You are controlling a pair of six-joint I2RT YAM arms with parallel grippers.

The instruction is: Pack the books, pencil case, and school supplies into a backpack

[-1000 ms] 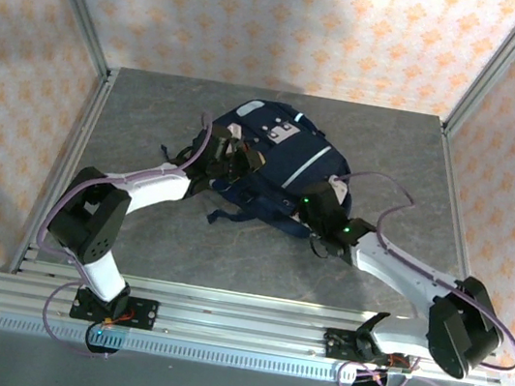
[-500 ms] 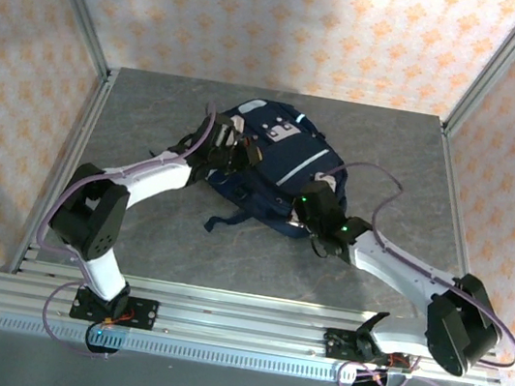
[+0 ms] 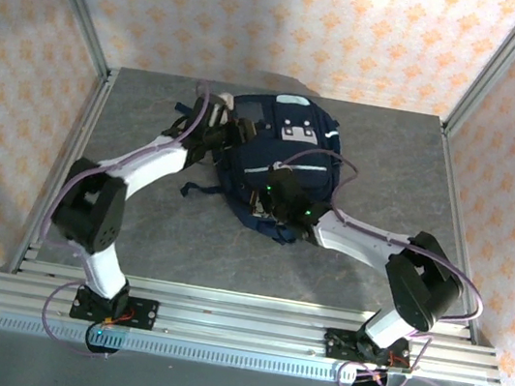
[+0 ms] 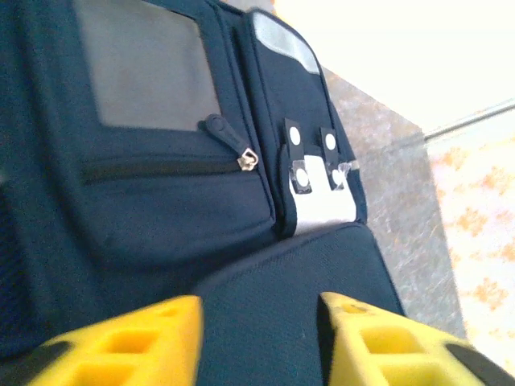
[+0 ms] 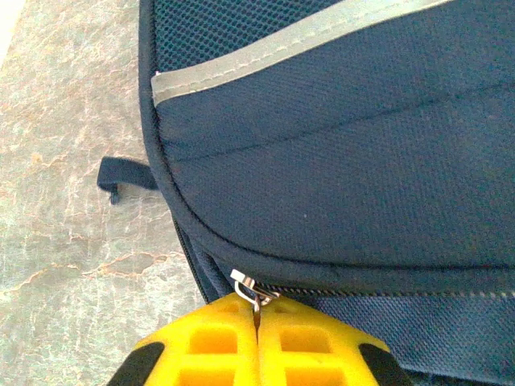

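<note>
The navy backpack (image 3: 289,149) lies flat at mid-table, its white and light-blue patches facing up. My right gripper (image 3: 273,198) is at its near edge, shut on the metal zipper pull (image 5: 251,289) of the main zip, just under the grey stripe (image 5: 282,44). My left gripper (image 3: 231,133) is at the bag's far-left side. Its yellow fingers (image 4: 121,338) stand apart over navy fabric (image 4: 265,281), gripping nothing. The books, pencil case and school supplies are hidden from view.
A dark strap (image 3: 194,188) trails onto the grey table (image 3: 135,223) left of the bag, and a strap loop (image 5: 121,178) sticks out beside the zip. A front pocket zipper (image 4: 244,158) is closed. Metal frame posts (image 3: 75,12) border the table.
The right gripper has dragged the zipper pull leftward round the bag's near edge. The backpack has turned. The left gripper moved back and opened.
</note>
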